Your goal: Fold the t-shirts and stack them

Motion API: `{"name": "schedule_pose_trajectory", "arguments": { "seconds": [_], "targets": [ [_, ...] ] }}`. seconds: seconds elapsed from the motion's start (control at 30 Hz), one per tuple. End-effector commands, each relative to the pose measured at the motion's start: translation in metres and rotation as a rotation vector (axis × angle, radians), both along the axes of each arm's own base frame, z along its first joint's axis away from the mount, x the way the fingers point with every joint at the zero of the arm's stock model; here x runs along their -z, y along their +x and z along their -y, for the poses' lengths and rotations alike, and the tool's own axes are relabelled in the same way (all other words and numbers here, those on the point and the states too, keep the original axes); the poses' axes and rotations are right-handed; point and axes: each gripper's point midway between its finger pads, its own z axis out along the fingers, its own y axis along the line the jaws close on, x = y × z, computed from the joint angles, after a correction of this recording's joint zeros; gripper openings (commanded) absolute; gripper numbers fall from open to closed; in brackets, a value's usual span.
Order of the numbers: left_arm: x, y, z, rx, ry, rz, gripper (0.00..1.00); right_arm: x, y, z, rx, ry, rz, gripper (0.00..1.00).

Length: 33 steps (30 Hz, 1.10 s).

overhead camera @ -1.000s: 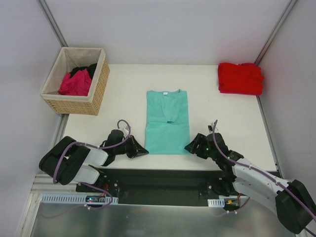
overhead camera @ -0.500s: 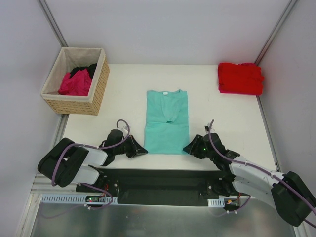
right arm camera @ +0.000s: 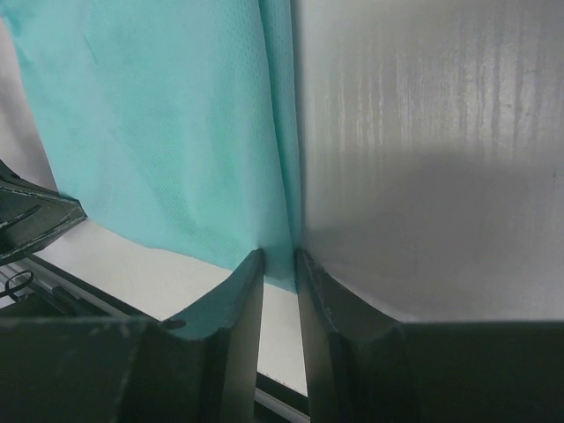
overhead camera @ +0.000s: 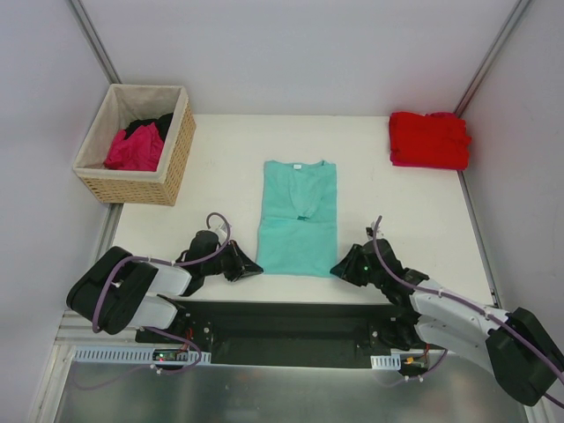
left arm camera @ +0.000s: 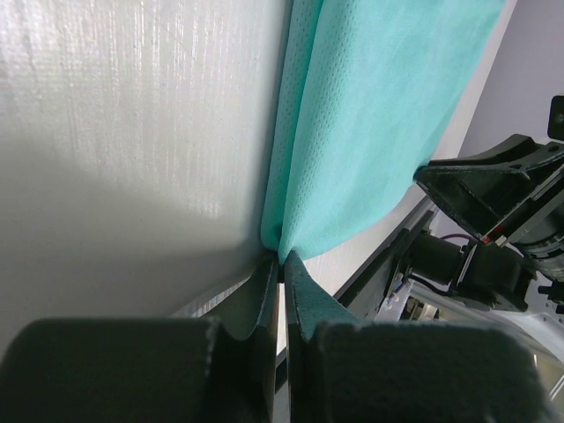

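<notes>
The teal t-shirt [overhead camera: 298,218] lies flat at the middle of the table [overhead camera: 220,159], folded in to a long narrow panel with its neck and small white neck label [overhead camera: 296,165] at the far end and its hem towards you at the near edge. From above it reads as smooth, with one soft crease across the chest. Only the wrist cameras give you the fine dotted weave and the doubled layers along each folded side. The left gripper [overhead camera: 251,269] sits at the near left corner of the hem. In its own view its fingertips [left arm camera: 273,273] are pressed together, with the tip of the cloth pinched between them. The right gripper [overhead camera: 337,267] sits at the near right corner. Its view shows the fingers [right arm camera: 251,273] a narrow way apart, astride the folded edge, with a slit of space beside the cloth, so they are not clamped flat on it. Each wrist view also catches the other gripper across the hem, low over the table edge. Only the overhead view gives you the rest: a bright red t-shirt [overhead camera: 429,139] folded at the far right corner, well apart from the teal one, and a woven basket [overhead camera: 176,159] off the far left corner holding a magenta t-shirt [overhead camera: 134,150] and a black one [overhead camera: 157,123].
</notes>
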Motion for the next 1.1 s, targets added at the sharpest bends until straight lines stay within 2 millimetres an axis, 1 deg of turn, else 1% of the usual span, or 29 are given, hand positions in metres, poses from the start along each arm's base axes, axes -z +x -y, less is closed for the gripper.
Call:
{"name": "schedule_pose_trajectory", "arguments": {
  "seconds": [0.0, 0.1, 0.13, 0.17, 0.37, 0.4, 0.43, 0.57, 0.6, 0.67, 0.73, 0.77, 0.8, 0.83, 0.9, 0.97, 1.03, 1.07],
  "targets": [
    [0.033, -0.018, -0.023, -0.020, 0.133, -0.085, 0.00, 0.047, -0.044, 0.041, -0.001, -0.185, -0.174, 0.25],
    [0.034, -0.019, -0.024, -0.021, 0.138, -0.087, 0.00, 0.047, -0.047, 0.043, 0.000, -0.185, -0.176, 0.20],
    [0.034, -0.018, -0.024, -0.022, 0.136, -0.085, 0.00, 0.048, -0.048, 0.044, 0.002, -0.186, -0.179, 0.16],
    [0.034, -0.019, -0.024, -0.021, 0.136, -0.086, 0.00, 0.049, -0.048, 0.045, 0.002, -0.187, -0.180, 0.15],
    [0.034, -0.019, -0.024, -0.023, 0.134, -0.084, 0.00, 0.049, -0.047, 0.043, 0.000, -0.189, -0.181, 0.12],
    [0.033, -0.019, -0.024, -0.023, 0.134, -0.083, 0.00, 0.048, -0.046, 0.042, 0.000, -0.188, -0.180, 0.08],
    [0.034, -0.020, -0.024, -0.024, 0.134, -0.085, 0.00, 0.049, -0.045, 0.042, 0.002, -0.190, -0.183, 0.01],
    [0.031, -0.019, -0.023, -0.015, 0.125, -0.077, 0.00, 0.045, -0.039, 0.038, -0.008, -0.189, -0.170, 0.01],
    [0.030, -0.018, -0.022, -0.015, 0.123, -0.071, 0.00, 0.040, -0.035, 0.034, -0.009, -0.182, -0.160, 0.01],
    [0.023, -0.014, -0.020, -0.008, 0.120, -0.052, 0.00, 0.035, -0.031, 0.031, -0.019, -0.179, -0.143, 0.01],
    [0.018, -0.013, -0.022, -0.004, 0.133, -0.043, 0.00, 0.025, -0.025, 0.026, -0.027, -0.171, -0.124, 0.01],
    [0.011, -0.006, -0.021, -0.002, 0.143, -0.015, 0.00, 0.021, -0.022, 0.025, -0.037, -0.175, -0.113, 0.01],
    [0.008, -0.004, -0.021, 0.001, 0.150, -0.003, 0.00, 0.018, -0.022, 0.024, -0.045, -0.182, -0.113, 0.01],
    [-0.001, 0.001, -0.020, 0.003, 0.148, 0.031, 0.00, 0.012, -0.017, 0.021, -0.045, -0.175, -0.102, 0.01],
    [-0.011, 0.009, -0.021, 0.011, 0.178, 0.062, 0.00, 0.010, -0.014, 0.019, -0.056, -0.184, -0.099, 0.01],
    [-0.026, 0.017, -0.019, 0.016, 0.184, 0.102, 0.00, 0.003, -0.008, 0.014, -0.061, -0.179, -0.085, 0.01],
    [-0.034, 0.022, -0.017, 0.016, 0.173, 0.125, 0.00, -0.002, -0.005, 0.011, -0.069, -0.181, -0.075, 0.01],
    [-0.040, 0.025, -0.014, 0.016, 0.163, 0.137, 0.00, -0.009, 0.004, 0.011, -0.049, -0.188, -0.046, 0.01]
  ]
}}
